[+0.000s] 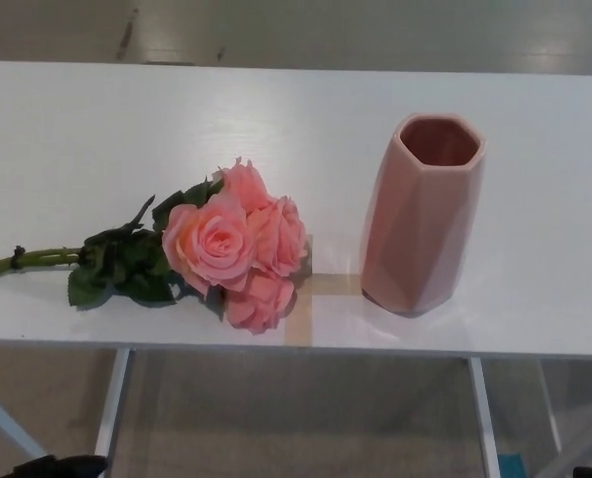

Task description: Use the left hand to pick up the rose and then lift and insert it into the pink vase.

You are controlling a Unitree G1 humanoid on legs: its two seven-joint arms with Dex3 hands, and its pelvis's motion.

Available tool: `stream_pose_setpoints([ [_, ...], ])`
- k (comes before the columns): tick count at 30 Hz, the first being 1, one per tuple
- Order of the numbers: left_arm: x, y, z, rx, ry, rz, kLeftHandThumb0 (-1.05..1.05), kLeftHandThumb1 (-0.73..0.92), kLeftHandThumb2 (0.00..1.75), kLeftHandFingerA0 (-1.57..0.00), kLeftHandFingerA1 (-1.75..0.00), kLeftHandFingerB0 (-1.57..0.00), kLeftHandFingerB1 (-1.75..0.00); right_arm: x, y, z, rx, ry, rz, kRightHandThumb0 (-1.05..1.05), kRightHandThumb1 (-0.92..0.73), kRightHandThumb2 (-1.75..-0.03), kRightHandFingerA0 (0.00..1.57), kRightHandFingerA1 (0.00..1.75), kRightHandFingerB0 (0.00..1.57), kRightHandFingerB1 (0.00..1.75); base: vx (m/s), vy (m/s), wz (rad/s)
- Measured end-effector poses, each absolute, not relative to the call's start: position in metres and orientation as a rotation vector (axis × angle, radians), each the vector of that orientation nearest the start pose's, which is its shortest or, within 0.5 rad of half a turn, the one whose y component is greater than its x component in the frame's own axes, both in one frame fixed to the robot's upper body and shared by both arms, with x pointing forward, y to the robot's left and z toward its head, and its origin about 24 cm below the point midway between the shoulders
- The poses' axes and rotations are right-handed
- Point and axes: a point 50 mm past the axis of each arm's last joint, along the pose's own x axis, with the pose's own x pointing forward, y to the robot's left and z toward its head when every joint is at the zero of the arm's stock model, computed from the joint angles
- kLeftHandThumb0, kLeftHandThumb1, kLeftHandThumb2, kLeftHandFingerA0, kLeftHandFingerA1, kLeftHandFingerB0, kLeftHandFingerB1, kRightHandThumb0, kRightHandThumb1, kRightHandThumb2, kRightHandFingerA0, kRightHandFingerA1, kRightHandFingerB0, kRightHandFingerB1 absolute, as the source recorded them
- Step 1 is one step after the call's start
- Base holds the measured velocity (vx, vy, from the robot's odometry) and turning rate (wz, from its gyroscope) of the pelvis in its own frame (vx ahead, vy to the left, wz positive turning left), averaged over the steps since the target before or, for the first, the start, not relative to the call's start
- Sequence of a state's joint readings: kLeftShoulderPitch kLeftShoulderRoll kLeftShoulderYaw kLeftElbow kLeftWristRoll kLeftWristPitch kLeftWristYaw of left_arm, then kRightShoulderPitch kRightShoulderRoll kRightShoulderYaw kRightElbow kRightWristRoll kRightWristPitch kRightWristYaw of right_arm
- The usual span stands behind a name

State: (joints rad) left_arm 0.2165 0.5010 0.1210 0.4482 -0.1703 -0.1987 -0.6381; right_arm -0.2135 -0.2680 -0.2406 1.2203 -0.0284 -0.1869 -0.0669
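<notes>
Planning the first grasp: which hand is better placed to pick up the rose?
Left. The rose lies left of the pink vase, its stem end pointing toward the table's left edge. Neither hand is clearly visible.
</notes>
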Motion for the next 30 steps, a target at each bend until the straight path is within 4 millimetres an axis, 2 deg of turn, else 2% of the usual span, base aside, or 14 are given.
stream_pose_setpoints([
  [6, 0.164, 0.27, -0.005, 0.243, 0.366, -0.518, -0.41, 0.43, 0.53, -0.33, -0.36, -0.27, -0.3, 0.188, -0.272, -0.111, -0.161, 0.783, -0.352, -0.18, -0.63, -0.58, 0.63, 0.51, 0.51, 0.45, 0.0, 0.0, 0.0],
  [7, 0.165, 0.268, -0.001, 0.248, 0.348, -0.534, -0.48, 0.38, 0.63, -0.27, -0.41, -0.19, -0.35, 0.188, -0.272, -0.111, -0.161, 0.783, -0.352, -0.17, -0.63, -0.58, 0.64, 0.51, 0.51, 0.45, 0.0, 0.0, 0.0],
  [11, 0.167, 0.254, 0.027, 0.277, 0.232, -0.613, -0.5, 0.38, 0.63, -0.26, -0.41, -0.12, -0.32, 0.188, -0.272, -0.111, -0.16, 0.782, -0.352, -0.17, -0.63, -0.58, 0.64, 0.51, 0.51, 0.45, 0.0, 0.0, 0.0],
  [21, 0.162, 0.223, 0.1, 0.322, -0.055, -0.784, -0.5, 0.38, 0.63, -0.26, -0.41, -0.12, -0.32, 0.189, -0.272, -0.111, -0.16, 0.781, -0.352, -0.17, -0.63, -0.58, 0.64, 0.51, 0.51, 0.45, 0.0, 0.0, 0.0],
  [22, 0.161, 0.221, 0.103, 0.32, -0.069, -0.797, -0.52, 0.38, 0.62, -0.2, -0.37, -0.11, -0.32, 0.189, -0.272, -0.111, -0.16, 0.782, -0.352, -0.17, -0.62, -0.58, 0.64, 0.51, 0.52, 0.45, 0.0, 0.0, 0.0],
  [28, 0.18, 0.213, 0.141, 0.329, -0.314, -0.683, -0.57, 0.39, 0.66, -0.22, -0.39, -0.09, -0.33, 0.188, -0.272, -0.111, -0.163, 0.786, -0.351, -0.17, -0.62, -0.58, 0.64, 0.51, 0.52, 0.45, 0.0, 0.0, 0.0],
  [29, 0.183, 0.212, 0.145, 0.327, -0.341, -0.661, -0.31, 0.28, 0.85, 0.0, -0.47, 0.0, -0.47, 0.188, -0.272, -0.112, -0.163, 0.787, -0.351, -0.17, -0.62, -0.58, 0.64, 0.51, 0.52, 0.45, 0.0, 0.0, 0.0],
  [30, 0.187, 0.212, 0.148, 0.329, -0.363, -0.638, -0.62, 0.38, 0.69, -0.05, -0.35, -0.07, -0.28, 0.188, -0.272, -0.112, -0.163, 0.787, -0.351, -0.17, -0.62, -0.58, 0.64, 0.51, 0.52, 0.45, 0.0, 0.0, 0.0],
])
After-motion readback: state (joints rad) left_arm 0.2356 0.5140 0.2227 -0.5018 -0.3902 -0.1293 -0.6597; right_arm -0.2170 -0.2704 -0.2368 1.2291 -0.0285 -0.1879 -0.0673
